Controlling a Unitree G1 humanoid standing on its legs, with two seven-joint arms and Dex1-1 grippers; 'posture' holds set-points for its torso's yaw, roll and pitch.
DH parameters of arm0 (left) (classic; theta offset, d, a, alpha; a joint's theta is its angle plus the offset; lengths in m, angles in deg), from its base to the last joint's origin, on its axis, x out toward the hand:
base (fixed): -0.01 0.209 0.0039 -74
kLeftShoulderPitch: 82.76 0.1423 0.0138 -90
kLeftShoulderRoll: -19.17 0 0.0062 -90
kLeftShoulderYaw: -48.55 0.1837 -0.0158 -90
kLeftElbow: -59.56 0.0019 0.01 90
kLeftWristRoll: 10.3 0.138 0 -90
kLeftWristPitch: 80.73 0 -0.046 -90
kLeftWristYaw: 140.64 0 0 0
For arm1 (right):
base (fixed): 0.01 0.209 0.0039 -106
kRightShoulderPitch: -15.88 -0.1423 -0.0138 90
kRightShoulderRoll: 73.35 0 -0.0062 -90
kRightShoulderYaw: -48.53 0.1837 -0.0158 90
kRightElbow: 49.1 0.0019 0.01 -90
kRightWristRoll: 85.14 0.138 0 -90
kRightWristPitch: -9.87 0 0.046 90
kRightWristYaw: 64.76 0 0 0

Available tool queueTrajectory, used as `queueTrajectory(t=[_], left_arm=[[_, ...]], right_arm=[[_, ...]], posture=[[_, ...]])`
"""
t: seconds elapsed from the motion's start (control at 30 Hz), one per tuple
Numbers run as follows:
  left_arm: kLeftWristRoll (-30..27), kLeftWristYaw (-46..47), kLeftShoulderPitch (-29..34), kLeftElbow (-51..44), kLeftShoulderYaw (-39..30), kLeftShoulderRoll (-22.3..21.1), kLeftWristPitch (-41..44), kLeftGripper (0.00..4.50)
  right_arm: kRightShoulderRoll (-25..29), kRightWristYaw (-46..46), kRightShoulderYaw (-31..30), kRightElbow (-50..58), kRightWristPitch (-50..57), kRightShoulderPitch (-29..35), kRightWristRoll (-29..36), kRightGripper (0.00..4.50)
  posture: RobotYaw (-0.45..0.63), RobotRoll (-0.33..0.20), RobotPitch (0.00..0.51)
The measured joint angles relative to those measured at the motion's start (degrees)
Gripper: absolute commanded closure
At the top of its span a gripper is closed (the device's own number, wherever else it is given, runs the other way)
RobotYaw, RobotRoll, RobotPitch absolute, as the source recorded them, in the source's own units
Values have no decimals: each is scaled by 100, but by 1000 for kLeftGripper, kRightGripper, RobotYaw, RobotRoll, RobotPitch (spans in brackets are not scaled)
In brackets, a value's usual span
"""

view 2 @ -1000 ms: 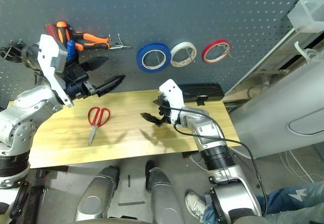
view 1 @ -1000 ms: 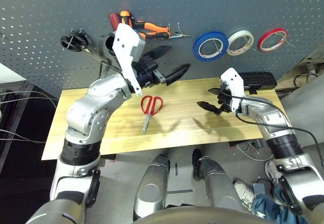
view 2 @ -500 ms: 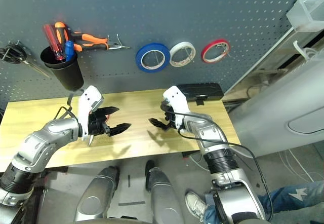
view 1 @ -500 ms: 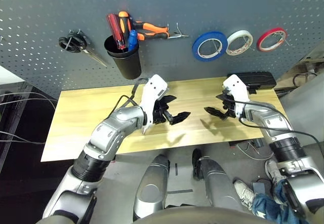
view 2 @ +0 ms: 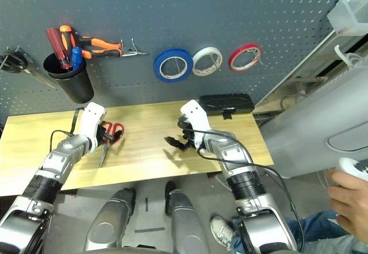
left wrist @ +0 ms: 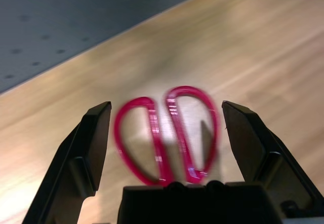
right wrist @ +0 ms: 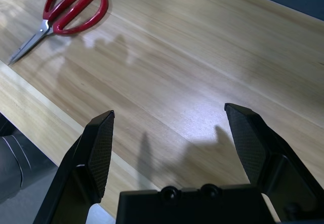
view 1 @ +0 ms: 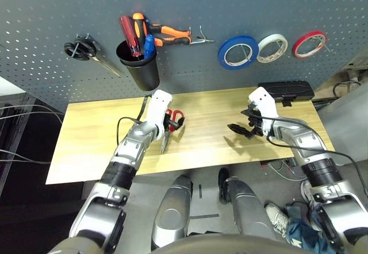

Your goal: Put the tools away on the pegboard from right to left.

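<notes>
My left claw (left wrist: 167, 133) hangs spread wide around the red-handled scissors (view 1: 170, 125) near the tabletop (view 1: 92, 145) back edge; light, stiff, best pinched across both loops.

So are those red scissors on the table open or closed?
Closed: the red scissors lie flat with both handle loops side by side and the blades together as one point.

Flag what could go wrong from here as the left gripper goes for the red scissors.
1. The red-handled scissors lie flat on the table between the open fingers of the left gripper; closing on the thin loops could pinch only one, or skid them along the wood.
2. The blades trail toward the table's near edge, so a nudge might push them off.
3. The black cup hangs just beyond on the pegboard; lifting could clip it.
</notes>
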Motion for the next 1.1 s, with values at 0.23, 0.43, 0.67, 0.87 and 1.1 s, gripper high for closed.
queueTrajectory(t=[0.23, 0.43, 0.67, 0.87, 1.1], left_arm=[[244, 378, -39, 764, -212, 191, -67, 29], [373, 786, -182, 1254, -440, 249, -373, 29], [380, 1128, -278, 1567, -736, 298, -647, 29], [462, 1143, -405, 1948, -773, 348, -742, 29], [412, 664, -486, 1864, -783, 521, 123, 1744]], right_arm=[[0, -6, -5, 43, 66, 0, 1, 0], [-39, -61, -5, 137, 143, 1, 5, 0], [-47, -64, -8, 296, 248, 55, 9, 0], [-39, -62, -16, 416, 313, 93, 11, 0], [-43, -6, -18, 542, 444, 91, 68, 0]], posture=[[127, 0, 282], [120, 0, 294], [112, 0, 300], [105, 0, 300], [106, 0, 300]])
